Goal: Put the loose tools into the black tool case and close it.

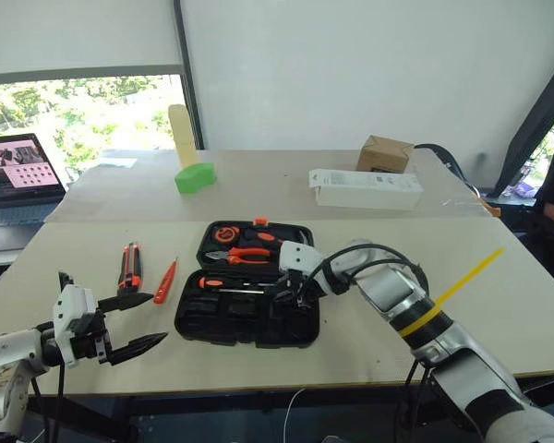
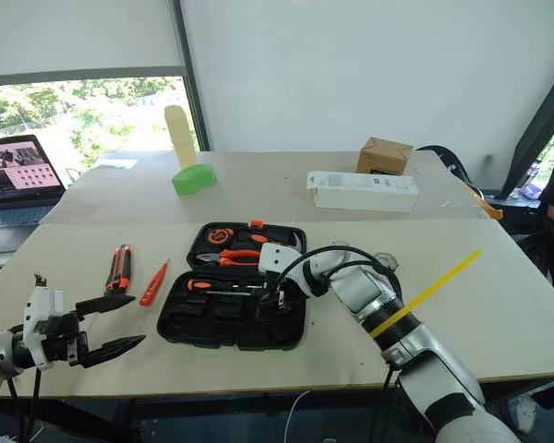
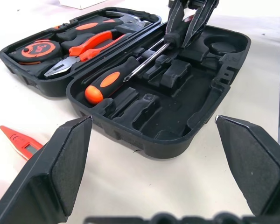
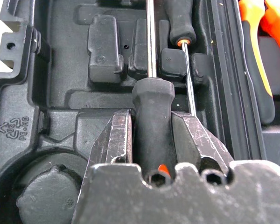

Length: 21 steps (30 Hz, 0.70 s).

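Left gripper (image 1: 137,322) jaws wide, short of tool case (image 1: 249,318) edge.

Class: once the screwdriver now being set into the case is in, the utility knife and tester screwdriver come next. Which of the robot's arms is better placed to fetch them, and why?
Probably the left. The left gripper is open and free, close to the utility knife and tester screwdriver. The right gripper is shut on a screwdriver over the black tool case.
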Motion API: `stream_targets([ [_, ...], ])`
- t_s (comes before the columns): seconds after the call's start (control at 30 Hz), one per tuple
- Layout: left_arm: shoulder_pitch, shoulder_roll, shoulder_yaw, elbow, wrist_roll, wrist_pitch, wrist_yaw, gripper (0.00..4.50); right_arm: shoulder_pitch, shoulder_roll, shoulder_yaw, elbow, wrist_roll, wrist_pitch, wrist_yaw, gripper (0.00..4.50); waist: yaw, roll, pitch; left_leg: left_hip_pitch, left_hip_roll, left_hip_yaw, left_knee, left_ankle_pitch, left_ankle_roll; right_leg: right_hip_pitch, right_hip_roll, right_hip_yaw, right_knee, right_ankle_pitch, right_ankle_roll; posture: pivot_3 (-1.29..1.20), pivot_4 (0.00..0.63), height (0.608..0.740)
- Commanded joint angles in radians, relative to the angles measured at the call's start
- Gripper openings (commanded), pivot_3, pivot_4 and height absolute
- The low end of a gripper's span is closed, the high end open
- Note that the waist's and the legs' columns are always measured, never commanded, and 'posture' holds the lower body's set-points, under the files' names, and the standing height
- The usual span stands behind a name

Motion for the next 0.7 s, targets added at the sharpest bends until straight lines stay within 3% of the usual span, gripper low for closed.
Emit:
stream_targets([
  [0.03, 0.005, 0.005, 0.016, 0.007, -0.001, -0.03, -0.01, 4.5, -0.002, -0.024, 0.047, 0.063, -0.065, -0.003, 0.027, 0.93, 0.002, 0.0, 0.0, 0.001, 0.0, 0.0, 0.0, 0.0, 0.0, 0.001, 0.0, 0.0, 0.0, 0.0, 0.0, 0.0, 0.15, 0.74],
  [0.23, -0.004, 0.004, 0.01, 0.024, 0.0, -0.044, -0.015, 4.5, -0.034, 0.028, 0.026, 0.108, -0.053, 0.042, 0.003, 0.93, 0.001, 0.0, 0.0, 0.007, 0.0, -0.001, -0.003, 0.0, 0.0, 0.006, 0.0, -0.001, -0.002, 0.0, 0.0, 0.0, 0.15, 0.74],
  [0.27, -0.002, 0.004, 0.012, 0.022, -0.002, -0.044, -0.016, 4.5, -0.035, 0.027, 0.016, 0.097, -0.043, 0.037, 0.014, 1.94, 0.0, 0.0, 0.0, 0.008, 0.0, -0.001, -0.004, 0.0, 0.0, 0.007, 0.0, 0.0, -0.002, 0.0, 0.0, 0.0, 0.15, 0.74],
  [0.33, 0.001, 0.004, 0.014, 0.02, -0.003, -0.044, -0.015, 4.5, -0.042, 0.05, -0.039, 0.093, -0.013, 0.025, -0.014, 2.5, -0.001, 0.0, 0.0, 0.009, 0.0, -0.001, -0.005, 0.0, -0.001, 0.007, 0.0, 0.0, -0.002, 0.0, -0.001, 0.0, 0.15, 0.74],
  [0.47, 0.006, 0.004, 0.017, 0.028, -0.001, -0.048, -0.017, 4.5, -0.066, 0.007, -0.077, 0.008, 0.066, 0.061, 0.116, 3.79, -0.002, 0.0, 0.0, 0.006, 0.0, -0.001, -0.007, 0.001, -0.001, 0.003, 0.0, 0.0, -0.001, 0.0, -0.001, 0.0, 0.15, 0.74],
  [0.57, 0.005, 0.004, 0.017, 0.029, -0.002, -0.047, -0.015, 4.5, -0.082, -0.03, -0.085, -0.03, 0.096, 0.07, 0.182, 3.79, -0.002, 0.0, 0.0, -0.006, 0.0, -0.001, -0.006, 0.002, -0.004, -0.008, 0.0, 0.0, 0.001, 0.0, -0.002, 0.0, 0.15, 0.74],
  [0.7, 0.0, 0.003, 0.014, 0.03, 0.0, -0.047, -0.012, 4.5, -0.092, -0.019, -0.127, -0.042, 0.125, 0.056, 0.168, 3.79, -0.003, 0.0, 0.0, -0.009, 0.0, 0.0, -0.006, 0.005, -0.008, -0.01, 0.0, -0.001, 0.002, 0.0, -0.001, 0.0, 0.15, 0.74],
])
